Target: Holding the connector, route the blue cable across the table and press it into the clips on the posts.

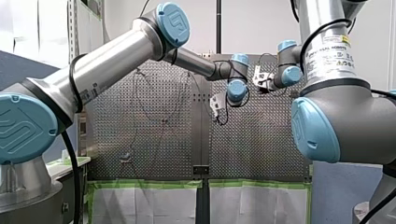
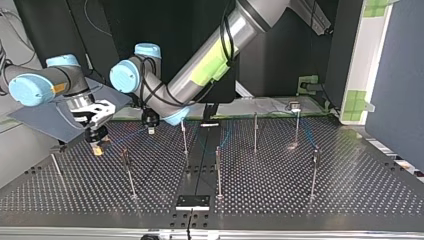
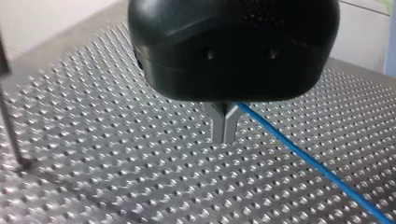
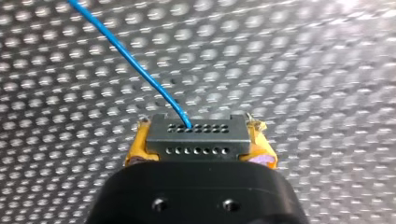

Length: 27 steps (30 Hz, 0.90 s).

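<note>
In the right wrist view my right gripper (image 4: 198,136) is shut on a grey connector (image 4: 196,140), its yellow pads (image 4: 135,147) on either side. The blue cable (image 4: 140,70) leaves the connector's face and runs away over the perforated table. In the left wrist view my left gripper (image 3: 225,133) is shut just above the table, its metal fingers pinched on the blue cable (image 3: 317,168), which trails off to one side. In the top view my right gripper (image 2: 97,144) is at the left, my left gripper (image 2: 151,126) just to its right, and the cable (image 2: 127,136) spans between them.
Several thin posts stand on the table in the top view: one near the grippers (image 2: 129,172), one by the middle (image 2: 184,137), others further right (image 2: 255,131) (image 2: 314,170). A small black plate (image 2: 192,202) lies at the near edge. A post (image 3: 9,126) stands beside my left gripper.
</note>
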### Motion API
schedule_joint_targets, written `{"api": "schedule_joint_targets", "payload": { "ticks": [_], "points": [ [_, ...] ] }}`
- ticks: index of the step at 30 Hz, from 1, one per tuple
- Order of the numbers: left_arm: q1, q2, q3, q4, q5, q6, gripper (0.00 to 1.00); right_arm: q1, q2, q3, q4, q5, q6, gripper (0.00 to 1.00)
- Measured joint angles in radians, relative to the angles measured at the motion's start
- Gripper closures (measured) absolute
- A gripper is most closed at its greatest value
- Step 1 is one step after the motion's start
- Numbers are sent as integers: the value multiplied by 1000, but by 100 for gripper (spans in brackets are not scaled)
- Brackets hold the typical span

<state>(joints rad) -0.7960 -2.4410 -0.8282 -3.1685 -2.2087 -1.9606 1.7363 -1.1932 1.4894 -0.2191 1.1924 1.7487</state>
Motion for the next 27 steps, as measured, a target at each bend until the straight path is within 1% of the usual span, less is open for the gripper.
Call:
{"api": "schedule_joint_targets", "payload": {
  "ticks": [4,7,14,17,21,23,27],
  "points": [
    [-9,33,0,-33,-7,3,100,-1,-36,-11,31,-11,13,100],
    [-17,58,0,-51,-15,5,100,-2,-55,-14,48,-18,16,100],
    [-25,114,0,-55,-19,27,100,-5,-96,-16,88,-38,21,100],
    [-25,138,5,-46,-18,41,100,-8,-115,-16,99,-51,26,100],
    [-22,150,13,-20,-12,52,100,-12,-132,-26,107,-73,31,100],
    [-17,151,14,-4,-1,54,100,-13,-134,-33,110,-85,33,100],
    [-2,144,14,16,28,54,100,-17,-132,-42,111,-95,41,100]
  ]
}}
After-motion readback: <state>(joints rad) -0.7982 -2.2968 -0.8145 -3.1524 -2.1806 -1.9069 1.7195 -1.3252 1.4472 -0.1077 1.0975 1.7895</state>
